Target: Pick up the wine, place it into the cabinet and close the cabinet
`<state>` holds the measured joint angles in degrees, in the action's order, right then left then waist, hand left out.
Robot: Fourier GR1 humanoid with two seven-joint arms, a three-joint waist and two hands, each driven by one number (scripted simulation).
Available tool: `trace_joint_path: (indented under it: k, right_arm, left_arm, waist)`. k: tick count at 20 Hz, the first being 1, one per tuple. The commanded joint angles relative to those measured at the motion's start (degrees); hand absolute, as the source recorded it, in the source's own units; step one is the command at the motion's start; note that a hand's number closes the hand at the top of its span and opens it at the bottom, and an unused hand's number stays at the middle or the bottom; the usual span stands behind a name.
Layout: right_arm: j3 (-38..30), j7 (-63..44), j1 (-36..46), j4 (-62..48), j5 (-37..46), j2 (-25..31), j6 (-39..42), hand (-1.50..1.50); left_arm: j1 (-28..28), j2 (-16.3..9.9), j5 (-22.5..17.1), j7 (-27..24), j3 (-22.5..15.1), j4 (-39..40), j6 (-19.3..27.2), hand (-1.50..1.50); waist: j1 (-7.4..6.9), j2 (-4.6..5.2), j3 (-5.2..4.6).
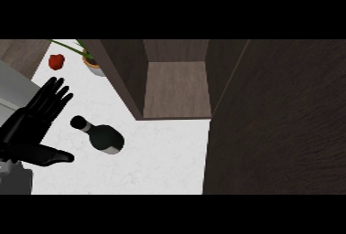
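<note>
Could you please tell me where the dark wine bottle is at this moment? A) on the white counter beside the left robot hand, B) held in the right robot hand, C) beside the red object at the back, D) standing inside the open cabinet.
A: the dark glass wine bottle is on the white counter, right of the open black left robot hand, outside the dark wooden cabinet.

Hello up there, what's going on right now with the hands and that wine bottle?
Left hand open, beside the wine bottle, not touching. Right hand out of sight. Bottle standing on the counter. Cabinet open; nothing between bottle and cabinet.
</note>
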<state>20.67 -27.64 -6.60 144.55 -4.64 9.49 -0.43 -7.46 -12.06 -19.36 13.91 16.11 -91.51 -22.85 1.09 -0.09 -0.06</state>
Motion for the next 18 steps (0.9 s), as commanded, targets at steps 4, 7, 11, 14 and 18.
trace_joint_path:
  k: [4, 7, 11, 14, 18]
  right_arm:
    - [1.2, -5.8, -2.5, 13.1, -0.9, 0.3, -1.6, -1.50]
    - [-1.0, -6.3, -2.8, 14.2, -3.0, 2.2, -0.3, -1.50]
    - [-1.5, -7.1, -3.5, 16.3, -3.4, 2.2, -1.2, -1.50]
    - [-1.0, -6.5, -3.2, 15.2, -3.0, 2.1, -0.8, -1.50]
    - [0.2, -8.1, -2.1, 16.1, -2.1, 2.2, -1.3, -1.50]
  left_arm:
    - [-2.8, -0.6, 4.4, -7.3, 0.2, 10.9, -1.0, -1.50]
    - [-3.0, -0.7, 7.1, -12.0, 0.2, 17.2, -1.5, -1.50]
    - [-5.0, -1.8, 9.7, -15.7, 0.4, 22.2, -1.1, -1.50]
    - [-5.5, -0.2, 11.0, -17.7, -1.5, 25.2, -1.5, -1.50]
    - [-6.9, 0.4, 11.2, -21.3, -1.9, 30.3, -3.2, -1.50]
  waist:
    - [-0.05, 0.00, 0.01]
    - [0.18, 0.04, 0.01]
    - [0.52, 0.02, -0.03]
    - [0.13, 0.00, -0.01]
    - [0.39, -0.04, -0.06]
